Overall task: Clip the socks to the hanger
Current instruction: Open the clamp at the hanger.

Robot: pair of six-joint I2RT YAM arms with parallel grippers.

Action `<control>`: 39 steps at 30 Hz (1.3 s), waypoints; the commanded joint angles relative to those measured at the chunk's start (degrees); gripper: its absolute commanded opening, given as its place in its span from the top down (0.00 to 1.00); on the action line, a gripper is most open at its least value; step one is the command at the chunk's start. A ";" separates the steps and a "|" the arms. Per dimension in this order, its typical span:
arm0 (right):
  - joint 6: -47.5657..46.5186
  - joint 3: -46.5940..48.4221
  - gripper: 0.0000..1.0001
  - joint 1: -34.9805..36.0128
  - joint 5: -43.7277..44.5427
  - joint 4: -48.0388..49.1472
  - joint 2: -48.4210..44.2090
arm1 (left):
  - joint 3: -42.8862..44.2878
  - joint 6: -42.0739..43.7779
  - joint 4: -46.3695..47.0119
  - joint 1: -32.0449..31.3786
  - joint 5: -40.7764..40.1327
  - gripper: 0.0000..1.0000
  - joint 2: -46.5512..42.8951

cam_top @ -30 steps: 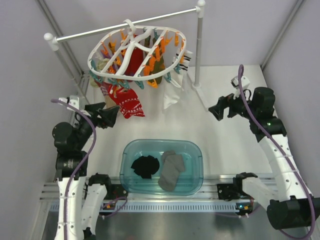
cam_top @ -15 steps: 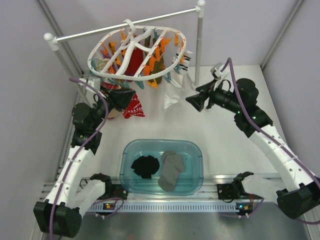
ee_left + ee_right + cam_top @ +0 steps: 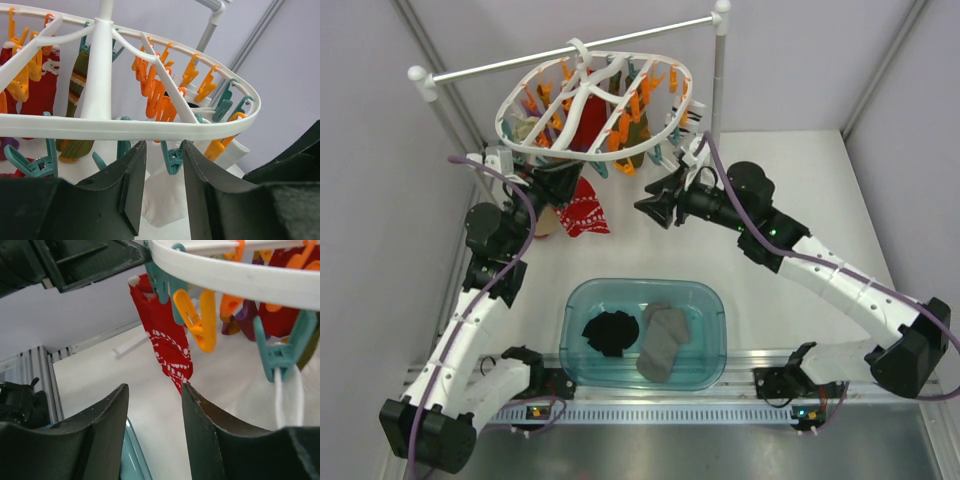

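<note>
Socks (image 3: 611,333) black, crumpled in tub (image 3: 640,284); hanger (image 3: 584,88) white oval; left gripper (image 3: 163,160), right gripper (image 3: 154,396) both agape, empty.

White hanger (image 3: 150,129); orange clips (image 3: 155,97), teal clips (image 3: 172,157). Red sock (image 3: 582,212), white pattern. Black socks (image 3: 610,333), grey sock (image 3: 663,340), translucent teal tub (image 3: 575,300). Striped sock (image 3: 75,95), possibly olive-brown.

socks (image 3: 611,333) — one bunched lump, count unclear | hanger (image 3: 150,131) — edge-cropped
</note>
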 commanded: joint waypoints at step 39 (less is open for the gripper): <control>0.21 3.54 0.58 6.75 8.19 13.95 7.91 | -0.35 -3.77 1.26 -1.69 2.67 0.63 -0.31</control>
